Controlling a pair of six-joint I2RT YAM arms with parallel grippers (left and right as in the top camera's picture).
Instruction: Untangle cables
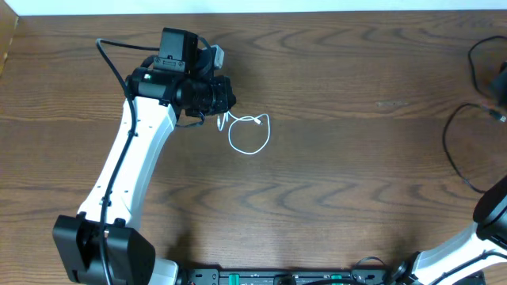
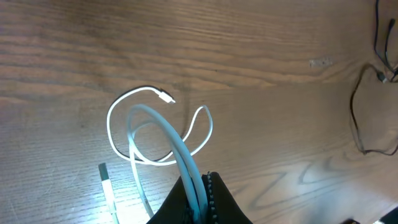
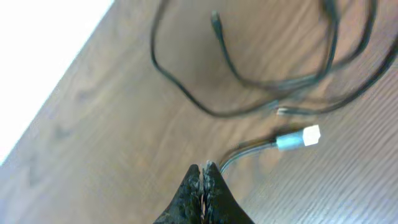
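The white cable (image 1: pixel 250 134) lies in a small loop on the wooden table just right of my left gripper (image 1: pixel 222 101). In the left wrist view that gripper (image 2: pixel 200 196) is shut on two strands of the white cable (image 2: pixel 144 132), and the cable's plug end (image 2: pixel 166 98) rests free on the wood. The black cable (image 1: pixel 455 150) lies apart at the far right. In the right wrist view my right gripper (image 3: pixel 204 169) is shut. The black cable (image 3: pixel 249 99) loops ahead of it. A strand with a light plug (image 3: pixel 298 138) curves down against its right fingertip; whether it is pinched is unclear.
The table's far edge (image 1: pixel 253 9) runs along the top of the overhead view. The right arm (image 1: pixel 495 215) enters at the bottom right corner. The white cable's other plug end hangs beside my left gripper.
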